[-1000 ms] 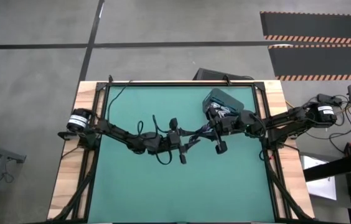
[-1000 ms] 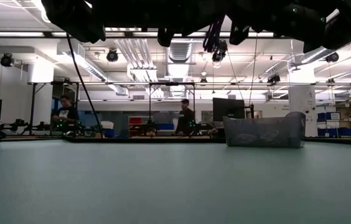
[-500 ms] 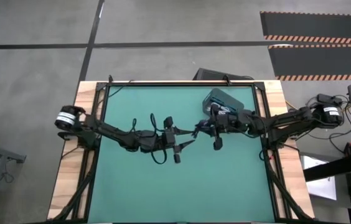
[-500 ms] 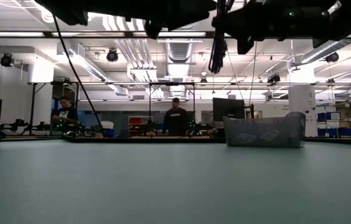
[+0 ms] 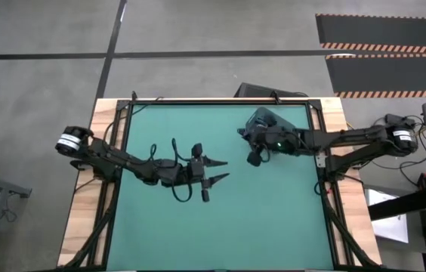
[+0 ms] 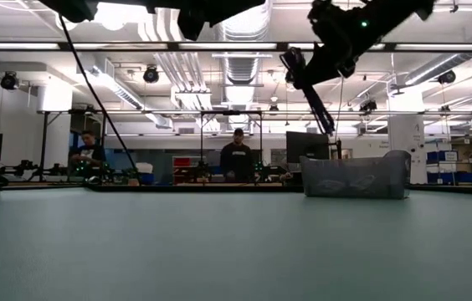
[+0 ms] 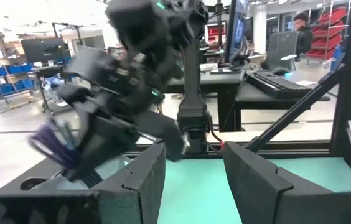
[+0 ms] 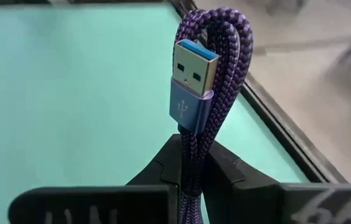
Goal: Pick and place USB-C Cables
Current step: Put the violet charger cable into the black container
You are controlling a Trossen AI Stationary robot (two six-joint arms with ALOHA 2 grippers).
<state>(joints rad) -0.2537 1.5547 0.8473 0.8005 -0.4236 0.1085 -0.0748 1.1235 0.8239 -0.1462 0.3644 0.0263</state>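
The right gripper's (image 8: 191,165) fingers are pinched tight on a purple braided cable (image 8: 210,81), held aloft beside the grey bin (image 5: 262,119) at the far right; the left gripper (image 5: 214,170) hovers mid-table, fingers spread and empty. I'd worry the thin, doubled cable could slide out before it's over the bin. The green mat (image 5: 266,219) lies bare, with people at benches beyond

Green table mat (image 5: 258,219); monitor (image 6: 306,147) and two people (image 6: 237,157) beyond.
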